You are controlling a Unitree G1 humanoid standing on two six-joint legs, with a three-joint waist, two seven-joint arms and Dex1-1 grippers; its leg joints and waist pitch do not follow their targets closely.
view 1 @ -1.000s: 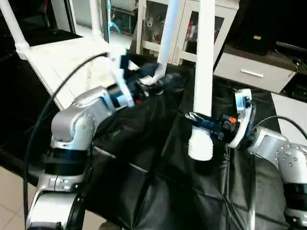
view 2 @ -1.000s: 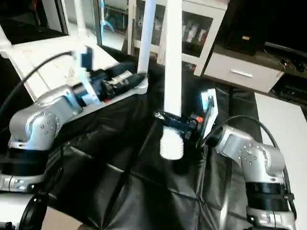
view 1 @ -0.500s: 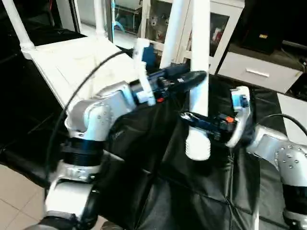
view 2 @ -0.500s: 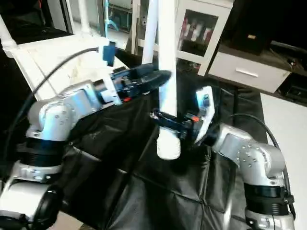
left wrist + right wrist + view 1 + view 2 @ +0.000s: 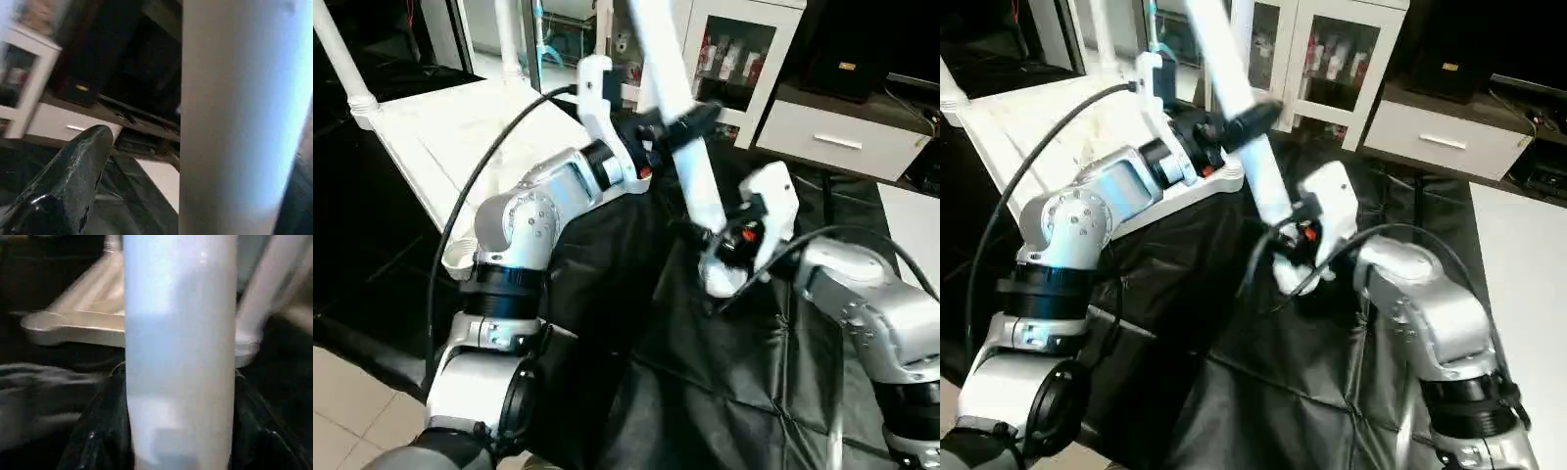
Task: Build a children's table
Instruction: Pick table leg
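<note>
A: What do we see around the grippers?

B: We see the right gripper clamped on the loose leg just above its thick lower end, which hangs close over the black cloth. Higher up the same leg, the left gripper has a black finger on either side of the tube; we cannot tell whether they press it.

A: How does the leg's long axis run?

B: We read it as tilted: the thick end sits at the right gripper, and the shaft rises past the left gripper and leans toward the robot's left.

A: And the tabletop?

B: We find the white top beyond the left gripper, underside up, with other legs standing in its corners. Its near edge lies just beside the left forearm. Open black cloth lies beneath both grippers.
</note>
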